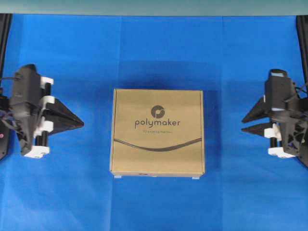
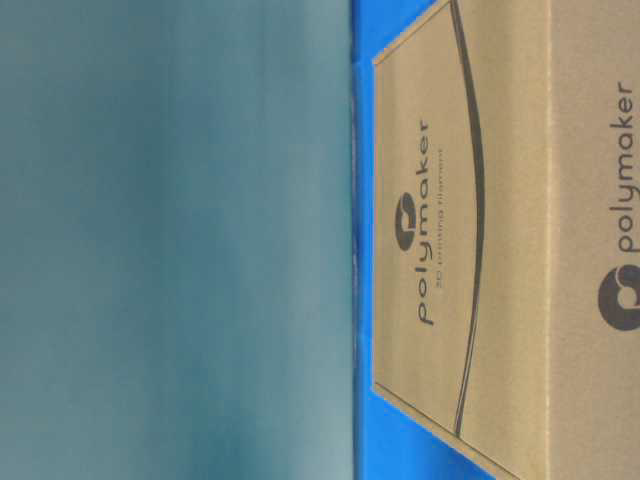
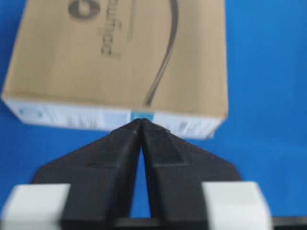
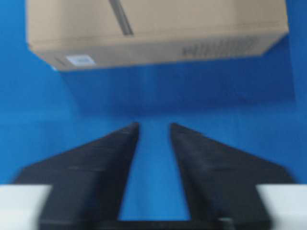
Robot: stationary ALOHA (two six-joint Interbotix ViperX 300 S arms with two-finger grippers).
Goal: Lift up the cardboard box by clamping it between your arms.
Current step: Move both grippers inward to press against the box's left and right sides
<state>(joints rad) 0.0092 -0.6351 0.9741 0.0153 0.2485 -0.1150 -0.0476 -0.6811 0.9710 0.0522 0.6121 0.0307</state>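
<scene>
1. Cardboard box [image 1: 157, 132] lies flat at the middle of the blue counter [image 1: 159, 53], printed face up, "polymaker" wording and curved dark line readable from the overhead view.
2. Left gripper [image 1: 82, 123] sits left of the box, pointed black fingers [image 1: 62, 115] aimed at the box's left side, clear blue gap between tip and box; not touching.
3. Left wrist view: gripper [image 3: 141, 122] fingertips meet at a point, only a thin slit further back. Narrow, basically closed, holding nothing. Box [image 3: 120, 57] ahead, white label strip along its near side.
4. Right gripper [image 1: 243, 124] sits right of the box, well apart from its right side, tips pointing toward it.
5. Right wrist view: gripper [image 4: 153, 127] fingers [image 4: 211, 167] show a small blue gap between the tips. Slightly parted, narrow, nothing between them. Box [image 4: 158, 28] further off across bare blue counter.
6. Table-level view: frame appears rotated sideways; box [image 2: 500, 250] fills the right part, top face and one side panel both showing logo and wording. No gripper seen there.
7. Box rests on the counter, not lifted, neither arm in contact.
</scene>
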